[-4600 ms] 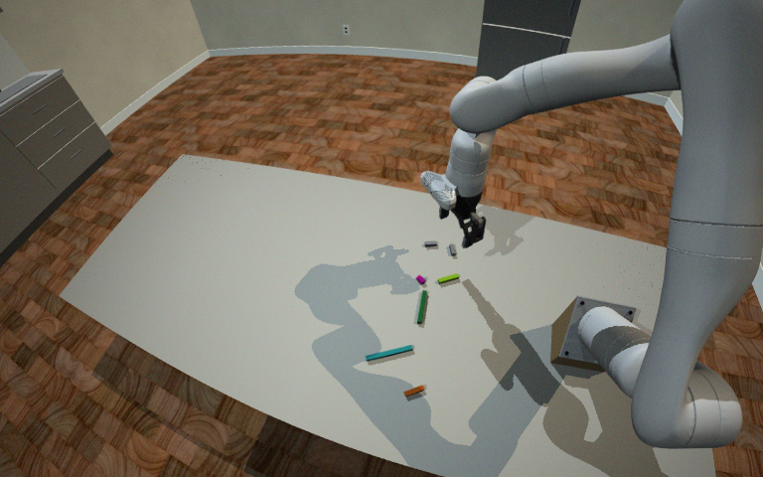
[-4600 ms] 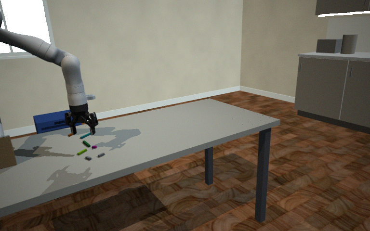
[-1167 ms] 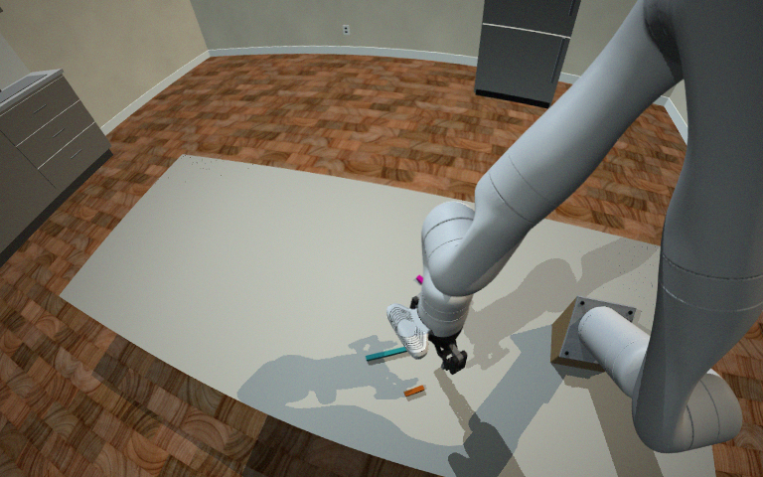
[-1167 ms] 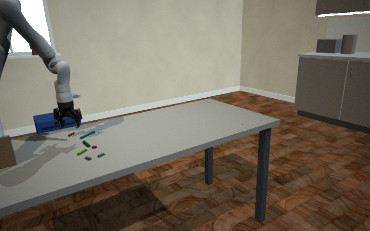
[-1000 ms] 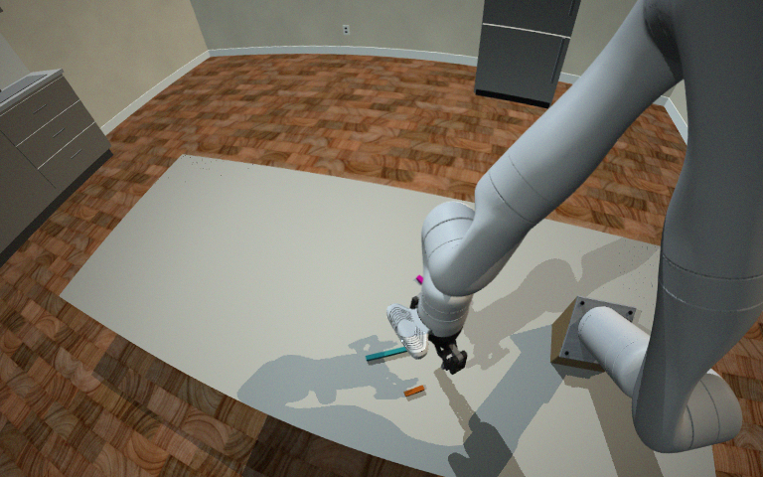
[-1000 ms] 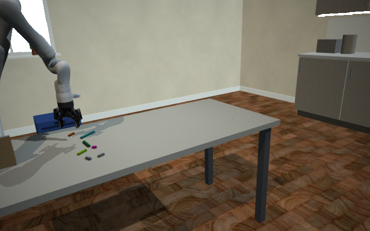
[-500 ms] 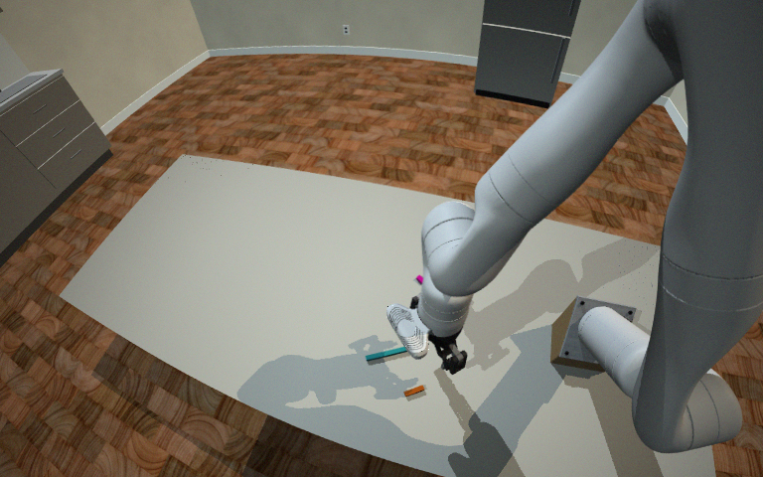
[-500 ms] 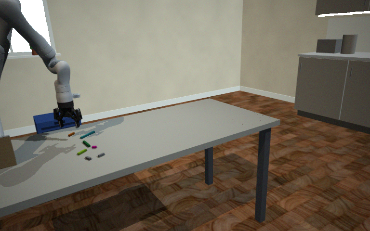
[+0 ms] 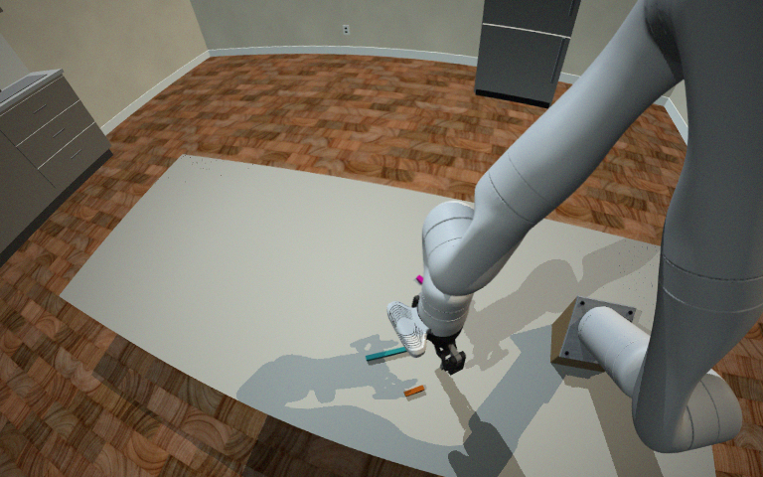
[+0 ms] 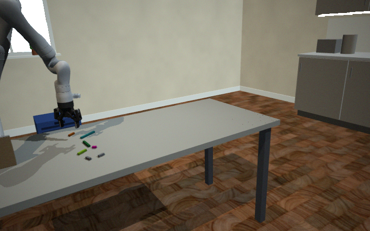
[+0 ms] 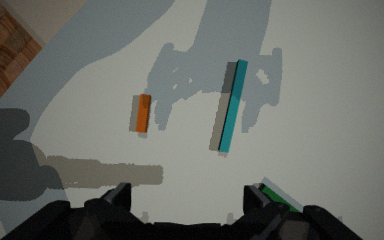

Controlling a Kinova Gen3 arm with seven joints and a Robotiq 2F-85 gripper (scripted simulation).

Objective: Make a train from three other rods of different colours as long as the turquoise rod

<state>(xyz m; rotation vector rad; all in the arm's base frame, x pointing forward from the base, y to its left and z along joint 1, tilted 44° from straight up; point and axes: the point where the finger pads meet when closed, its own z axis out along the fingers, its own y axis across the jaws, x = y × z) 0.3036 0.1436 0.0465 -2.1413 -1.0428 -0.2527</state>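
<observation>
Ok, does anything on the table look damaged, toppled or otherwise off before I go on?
Nothing stands out: the small coloured rods, such as the long turquoise rod, lie flat and apart, with no visible damage.
</observation>
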